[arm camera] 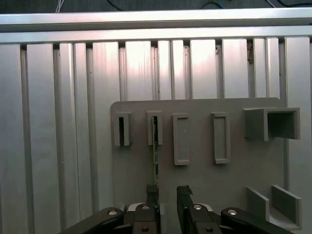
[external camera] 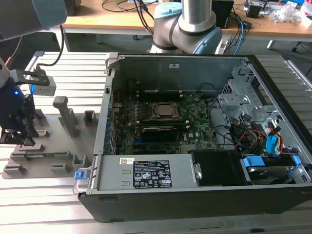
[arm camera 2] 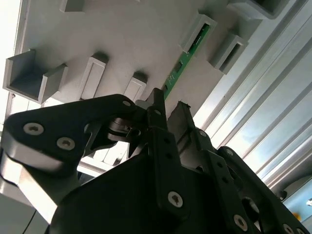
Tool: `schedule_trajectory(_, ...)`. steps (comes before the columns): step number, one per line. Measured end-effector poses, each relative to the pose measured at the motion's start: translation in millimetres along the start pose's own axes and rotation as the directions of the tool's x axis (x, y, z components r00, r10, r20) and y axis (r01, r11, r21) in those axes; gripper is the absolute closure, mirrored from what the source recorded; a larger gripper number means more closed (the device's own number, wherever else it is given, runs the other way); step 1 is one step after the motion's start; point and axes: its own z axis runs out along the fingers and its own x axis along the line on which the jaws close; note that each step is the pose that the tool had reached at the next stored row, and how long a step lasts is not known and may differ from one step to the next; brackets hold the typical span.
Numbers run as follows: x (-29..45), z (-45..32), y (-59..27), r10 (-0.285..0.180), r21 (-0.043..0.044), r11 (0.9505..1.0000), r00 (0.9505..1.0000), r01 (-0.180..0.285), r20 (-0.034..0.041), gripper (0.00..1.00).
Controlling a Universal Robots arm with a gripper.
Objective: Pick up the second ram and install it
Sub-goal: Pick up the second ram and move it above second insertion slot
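pincer: the black two-finger pincer [arm camera: 167, 195] is released, its fingers apart with a clear gap and nothing clamped between them. It hangs low over the fixture at the exterior view's left.

second ram: the thin, long green circuit-board stick, aka the second ram [arm camera: 156, 151], stands on edge in one of the raised slot holders. Its near end sits just in front of one fingertip [arm camera: 152, 191], lined up with that finger rather than with the gap. Can't tell if they actually touch.

fixture: a flat grey plastic plate [arm camera: 131, 165] with a row of raised rectangular holders, plus a couple of boxier open pockets off to one side.

desk: the ribbed aluminium desk [arm camera: 58, 122] carries the plate, with the computer beside it.

case: a black open desktop computer case [external camera: 170, 204] fills the middle and the exterior view's right. A silver labelled power supply box [external camera: 146, 171] sits along its near edge.

inside: the broad green motherboard [external camera: 195, 109] has a square metal CPU socket [external camera: 166, 111] near its middle. A tangle of coloured cables [external camera: 243, 134] sits toward the exterior view's right.

back: the pale blue and silver arm base [external camera: 185, 29] is behind the case, with a wooden desk [external camera: 112, 19] beyond it.
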Motion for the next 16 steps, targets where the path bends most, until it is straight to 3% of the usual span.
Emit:
schedule_trajectory(9, 4.8, 11.1, -0.2, 0.000, 0.0001, 1.0000, 1.0000, 0.000, 0.0001, 0.70)
schedule_trajectory(16, 6.2, 29.9, -0.3, -0.006, 0.0000, 1.0000, 1.0000, 0.006, 0.0001, 0.70)
